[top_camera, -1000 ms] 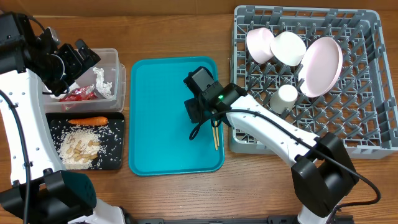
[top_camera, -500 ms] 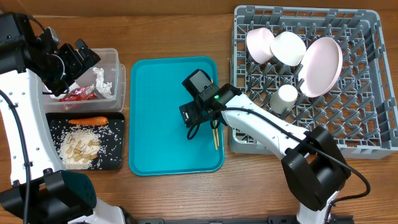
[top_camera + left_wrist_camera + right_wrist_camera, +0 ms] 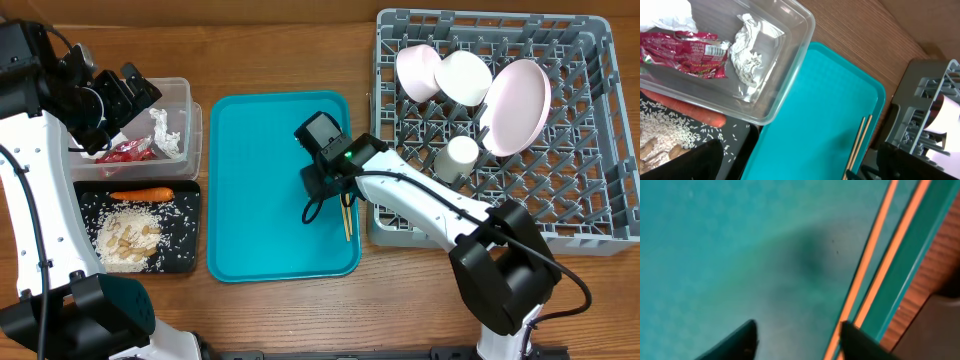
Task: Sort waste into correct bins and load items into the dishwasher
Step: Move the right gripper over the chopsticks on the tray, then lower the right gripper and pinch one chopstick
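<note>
Two wooden chopsticks [image 3: 347, 220] lie along the right edge of the teal tray [image 3: 260, 150]. My right gripper [image 3: 325, 205] is open just above the tray, its right finger at the chopsticks [image 3: 865, 275], holding nothing. My left gripper [image 3: 125, 95] is open and empty above the clear tub [image 3: 180, 95], which holds the red wrapper [image 3: 685, 52], white tissue [image 3: 670, 17] and crumpled foil [image 3: 750, 55]. The black tray [image 3: 185, 255] holds the carrot [image 3: 140, 194], rice and beige scraps [image 3: 125, 238]. The grey rack [image 3: 590, 215] holds two bowls [image 3: 440, 72], a plate [image 3: 517, 105] and a cup [image 3: 460, 155].
The teal tray lies between the two bins and the grey rack. The rack's left wall [image 3: 375, 215] stands close beside the chopsticks. Bare wooden table [image 3: 290, 310] runs along the front.
My right gripper shifted slightly left over the tray half a second ago, then back right toward the chopsticks. The left arm has not moved.
</note>
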Controlling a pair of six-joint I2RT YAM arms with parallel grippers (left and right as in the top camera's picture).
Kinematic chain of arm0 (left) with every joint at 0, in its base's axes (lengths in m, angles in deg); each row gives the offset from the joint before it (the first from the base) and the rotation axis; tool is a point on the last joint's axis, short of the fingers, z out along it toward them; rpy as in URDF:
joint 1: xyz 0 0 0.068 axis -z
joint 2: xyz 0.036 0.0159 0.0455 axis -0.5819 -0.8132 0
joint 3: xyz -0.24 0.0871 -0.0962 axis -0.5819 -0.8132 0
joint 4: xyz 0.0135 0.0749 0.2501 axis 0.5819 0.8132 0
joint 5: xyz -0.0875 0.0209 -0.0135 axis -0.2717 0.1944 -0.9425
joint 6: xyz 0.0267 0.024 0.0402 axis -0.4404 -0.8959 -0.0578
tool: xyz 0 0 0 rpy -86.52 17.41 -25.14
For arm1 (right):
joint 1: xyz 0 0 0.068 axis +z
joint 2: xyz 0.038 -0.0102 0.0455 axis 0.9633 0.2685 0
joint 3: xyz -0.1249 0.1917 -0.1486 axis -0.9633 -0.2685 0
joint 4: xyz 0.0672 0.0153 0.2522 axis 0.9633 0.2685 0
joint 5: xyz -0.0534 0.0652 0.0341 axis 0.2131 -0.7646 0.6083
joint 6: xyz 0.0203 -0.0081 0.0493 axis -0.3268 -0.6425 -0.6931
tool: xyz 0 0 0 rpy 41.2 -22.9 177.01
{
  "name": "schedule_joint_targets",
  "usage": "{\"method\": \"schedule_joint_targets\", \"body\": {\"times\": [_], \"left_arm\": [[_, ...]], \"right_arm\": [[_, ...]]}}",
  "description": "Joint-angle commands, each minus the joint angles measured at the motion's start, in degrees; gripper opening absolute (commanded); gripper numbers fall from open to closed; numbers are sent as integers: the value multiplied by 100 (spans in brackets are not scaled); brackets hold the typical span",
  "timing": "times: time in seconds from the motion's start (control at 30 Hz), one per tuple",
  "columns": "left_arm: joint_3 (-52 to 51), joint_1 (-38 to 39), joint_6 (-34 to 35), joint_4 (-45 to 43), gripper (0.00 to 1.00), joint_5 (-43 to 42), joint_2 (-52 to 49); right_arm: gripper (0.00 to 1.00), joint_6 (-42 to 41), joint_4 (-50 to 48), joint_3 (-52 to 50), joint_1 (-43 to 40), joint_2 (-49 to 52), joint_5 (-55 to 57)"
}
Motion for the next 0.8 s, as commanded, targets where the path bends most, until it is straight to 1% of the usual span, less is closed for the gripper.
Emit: {"method": "schedule_joint_targets", "body": {"times": [0.0,0.43,0.6,0.77], "left_arm": [[125,9,79,-4,100,37,114],[125,9,79,-4,100,37,114],[125,9,79,-4,100,37,114],[125,9,79,-2,100,37,114]], "right_arm": [[26,-424,-28,-22,-22,24,341],[25,-723,-55,-17,-28,28,402],[25,-765,-70,-17,-146,120,278],[25,-970,251,138,-378,125,116]]}}
